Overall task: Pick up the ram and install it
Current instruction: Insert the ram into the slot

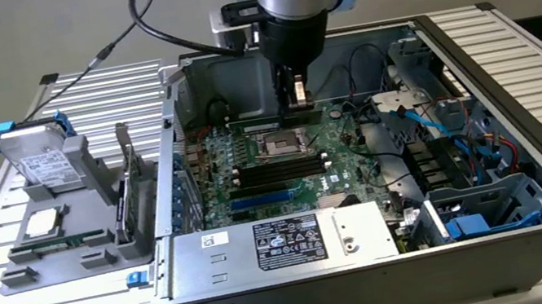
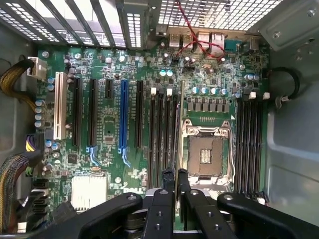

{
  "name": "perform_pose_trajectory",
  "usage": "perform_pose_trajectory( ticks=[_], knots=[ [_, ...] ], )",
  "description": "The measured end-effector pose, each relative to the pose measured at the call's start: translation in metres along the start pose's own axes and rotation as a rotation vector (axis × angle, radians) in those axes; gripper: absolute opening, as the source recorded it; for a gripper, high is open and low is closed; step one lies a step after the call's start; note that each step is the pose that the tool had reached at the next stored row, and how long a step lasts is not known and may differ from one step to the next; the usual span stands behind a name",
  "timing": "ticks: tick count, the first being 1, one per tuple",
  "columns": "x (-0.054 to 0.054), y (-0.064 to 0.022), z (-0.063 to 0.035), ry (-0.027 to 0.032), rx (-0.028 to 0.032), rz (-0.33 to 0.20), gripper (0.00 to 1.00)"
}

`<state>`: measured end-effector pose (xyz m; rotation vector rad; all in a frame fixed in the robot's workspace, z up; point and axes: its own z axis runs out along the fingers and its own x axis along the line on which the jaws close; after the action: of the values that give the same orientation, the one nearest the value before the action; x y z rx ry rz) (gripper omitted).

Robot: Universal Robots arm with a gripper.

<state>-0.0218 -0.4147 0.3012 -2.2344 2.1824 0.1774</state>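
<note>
Mid-install, the gripper [image 2: 175,174] was nearly closed, pinching the ram [image 1: 257,122] edge-on just above the memory slots [image 2: 160,129] beside the empty processor socket [image 2: 205,158]; seating it would likely call for exact alignment over one slot

Case [image 1: 237,83] matt grey sheet metal; motherboard [image 2: 109,124] green, slight sheen; pincer [image 2: 176,175] matt black; ram [image 1: 250,123] dark, matt.

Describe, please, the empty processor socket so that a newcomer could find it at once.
Look inside the open computer case at the green motherboard. There, between two banks of long black memory slots, sits the processor socket. It alone is square, with a shiny metal frame around a dark centre.
</note>
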Motion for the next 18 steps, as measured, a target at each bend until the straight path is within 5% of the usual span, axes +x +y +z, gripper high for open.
perform_pose_trajectory(
  ticks=[18],
  knots=[
    [0.003, -0.0024, 0.0342, 0.0003, 0.0, 0.0, 0.13]
  ],
)
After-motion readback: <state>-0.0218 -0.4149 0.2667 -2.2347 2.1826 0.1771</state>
